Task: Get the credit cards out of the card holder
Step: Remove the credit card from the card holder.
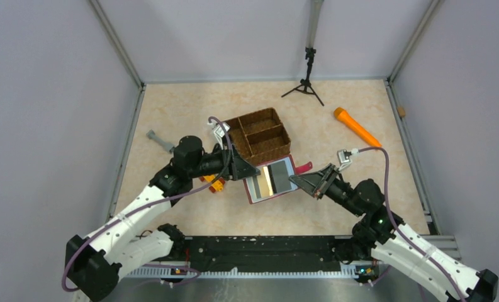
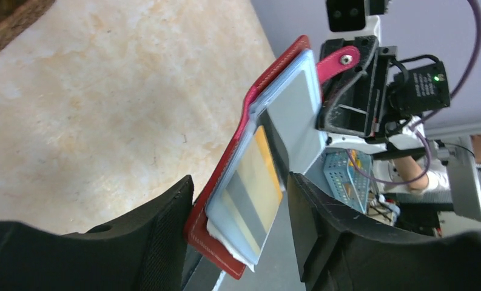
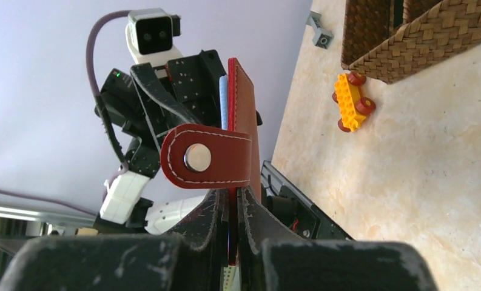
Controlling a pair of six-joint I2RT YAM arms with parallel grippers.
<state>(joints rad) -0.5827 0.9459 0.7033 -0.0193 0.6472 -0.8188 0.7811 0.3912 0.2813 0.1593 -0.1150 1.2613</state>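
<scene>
Left gripper [image 1: 250, 170]: jaws spread, one finger on each side of the near end of the card holder [image 1: 270, 180], not pinching it as far as the left wrist view shows. The card holder hangs open above the table [image 1: 171, 107], between the two arms and just in front of the wicker basket [image 1: 259, 135], with its pockets facing up. The credit cards [image 2: 253, 188] sit in the pale blue pockets; neither has been drawn out. Right gripper [image 1: 297, 181]: jaws pressed together on the red cover, beside the strap tab [image 3: 204, 157], and carrying the holder. Judgement: holder opened and presented; both card extractions remain.
</scene>
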